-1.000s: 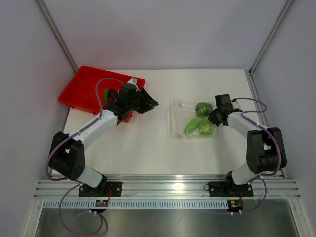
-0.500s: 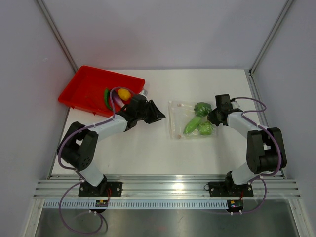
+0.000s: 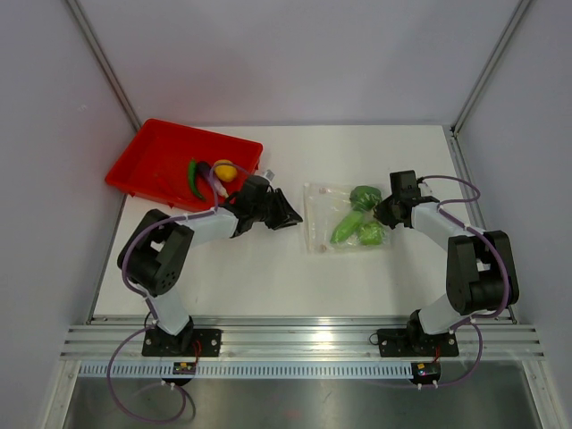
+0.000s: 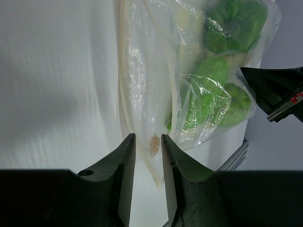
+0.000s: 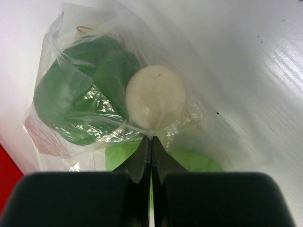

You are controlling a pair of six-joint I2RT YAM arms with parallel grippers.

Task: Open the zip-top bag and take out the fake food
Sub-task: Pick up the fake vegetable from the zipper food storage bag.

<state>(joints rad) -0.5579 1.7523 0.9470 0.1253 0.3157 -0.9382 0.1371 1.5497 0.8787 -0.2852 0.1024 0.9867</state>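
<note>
No legible text, label or number anywhere.

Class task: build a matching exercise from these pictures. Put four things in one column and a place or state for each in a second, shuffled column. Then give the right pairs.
1 zip-top bag
2 yellow toy fruit
3 left fingers
4 right fingers

A in the red tray
B shut on the bag's plastic
C flat on the table, green pieces inside
D apart, at the bag's edge

Pairs: 1-C, 2-A, 3-D, 4-B

Open table (image 3: 268, 268) in front of zip-top bag (image 3: 318, 211) — red tray (image 3: 152, 165) fills far-left corner.
</note>
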